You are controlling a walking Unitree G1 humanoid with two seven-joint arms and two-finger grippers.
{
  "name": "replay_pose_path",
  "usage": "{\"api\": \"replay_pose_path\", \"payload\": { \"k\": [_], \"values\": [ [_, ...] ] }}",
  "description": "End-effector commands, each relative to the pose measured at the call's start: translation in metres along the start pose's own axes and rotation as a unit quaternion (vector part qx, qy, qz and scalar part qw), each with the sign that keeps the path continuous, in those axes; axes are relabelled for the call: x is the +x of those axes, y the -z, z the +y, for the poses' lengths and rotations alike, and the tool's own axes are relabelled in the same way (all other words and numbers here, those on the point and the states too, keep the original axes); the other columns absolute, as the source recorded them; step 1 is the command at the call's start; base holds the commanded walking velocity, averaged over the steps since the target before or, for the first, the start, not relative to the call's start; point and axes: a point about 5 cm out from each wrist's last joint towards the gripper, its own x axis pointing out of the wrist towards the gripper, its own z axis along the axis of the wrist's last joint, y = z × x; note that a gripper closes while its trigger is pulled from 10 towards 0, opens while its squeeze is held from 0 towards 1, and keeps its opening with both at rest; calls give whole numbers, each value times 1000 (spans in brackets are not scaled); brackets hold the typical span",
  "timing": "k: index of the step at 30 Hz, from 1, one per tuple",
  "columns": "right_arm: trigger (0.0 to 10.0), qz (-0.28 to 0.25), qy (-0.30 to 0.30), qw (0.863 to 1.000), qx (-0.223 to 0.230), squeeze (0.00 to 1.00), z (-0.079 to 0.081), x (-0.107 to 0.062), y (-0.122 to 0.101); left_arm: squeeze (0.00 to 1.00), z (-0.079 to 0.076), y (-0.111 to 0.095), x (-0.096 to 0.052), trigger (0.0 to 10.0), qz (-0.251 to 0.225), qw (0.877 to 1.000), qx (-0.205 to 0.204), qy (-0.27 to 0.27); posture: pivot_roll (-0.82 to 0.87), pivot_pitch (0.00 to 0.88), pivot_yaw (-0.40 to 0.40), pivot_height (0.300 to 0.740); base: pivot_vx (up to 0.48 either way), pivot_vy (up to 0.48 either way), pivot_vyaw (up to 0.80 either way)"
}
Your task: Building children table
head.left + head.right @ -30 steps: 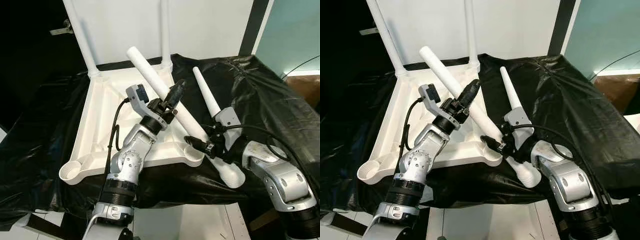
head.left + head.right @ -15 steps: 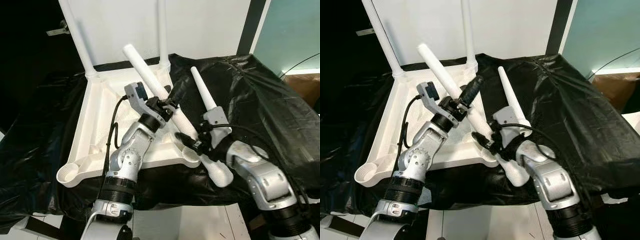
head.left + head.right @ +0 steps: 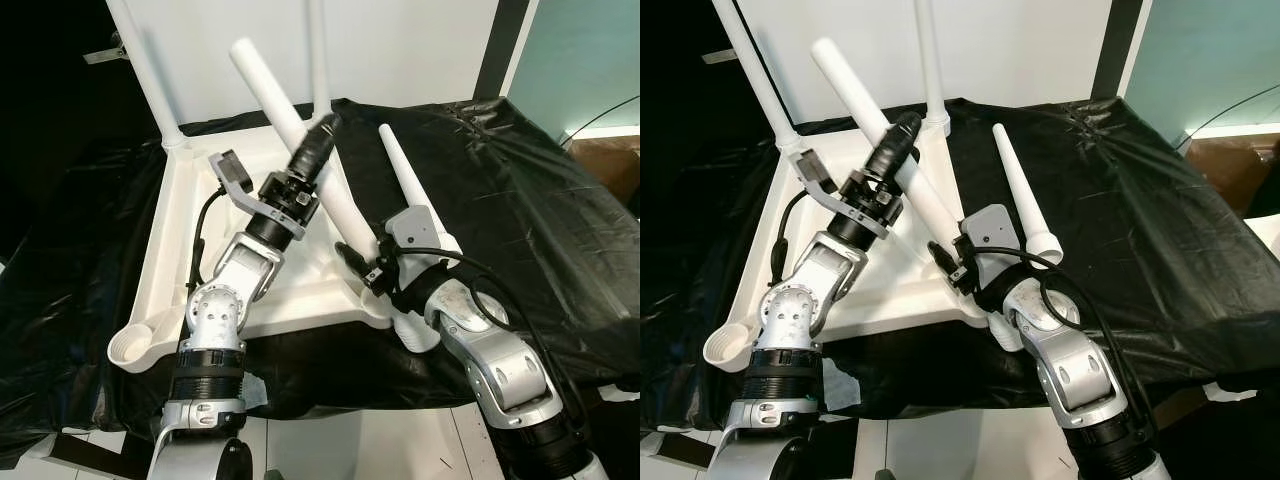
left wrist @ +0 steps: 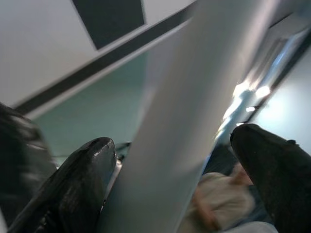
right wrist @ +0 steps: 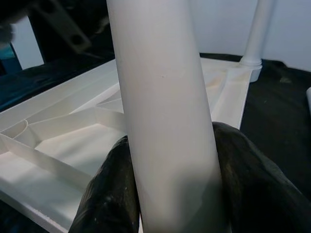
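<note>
Carefully now: I judge the step is seating the white leg (image 3: 300,140) into the socket at the near right corner of the upturned tabletop (image 3: 180,230). I'd bring it upright over the socket, then press and twist. My right gripper (image 5: 170,194) is clenched around its lower end, just above that corner; my left gripper (image 3: 318,140) is open around it higher up, fingers (image 4: 77,179) either side. The leg is a smooth tapered tube, leaning toward the far left corner. Two legs already stand along the far edge; a spare leg (image 3: 400,185) lies on the black cloth (image 3: 520,200).

person (image 4: 218,204) blurred | upright legs (image 3: 140,60) cut off at top edge
</note>
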Motion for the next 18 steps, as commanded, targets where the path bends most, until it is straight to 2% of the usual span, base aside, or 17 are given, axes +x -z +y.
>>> {"api": "replay_pose_path", "payload": {
  "k": [1,4,9,16,18],
  "values": [
    [0,43,37,998,9,0,-8,1,16,0,-36,3,-1,10000,23,972,-27,233,-140,16,85,740,0,0,0],
    [0,44,49,998,5,0,-13,1,16,0,-43,5,-9,10000,52,962,-23,266,-140,16,85,740,0,0,0],
    [0,46,64,997,3,0,-19,0,16,0,-47,11,-20,10000,99,955,-15,280,-140,17,85,740,0,0,0],
    [0,43,67,997,5,0,-19,-1,13,0,-46,6,-28,10000,108,956,-16,271,-147,19,81,740,0,0,0],
    [0,35,69,997,5,0,-19,-1,6,0,-42,3,-33,10000,120,960,-2,255,-156,15,80,740,0,0,0]
  ]
}}
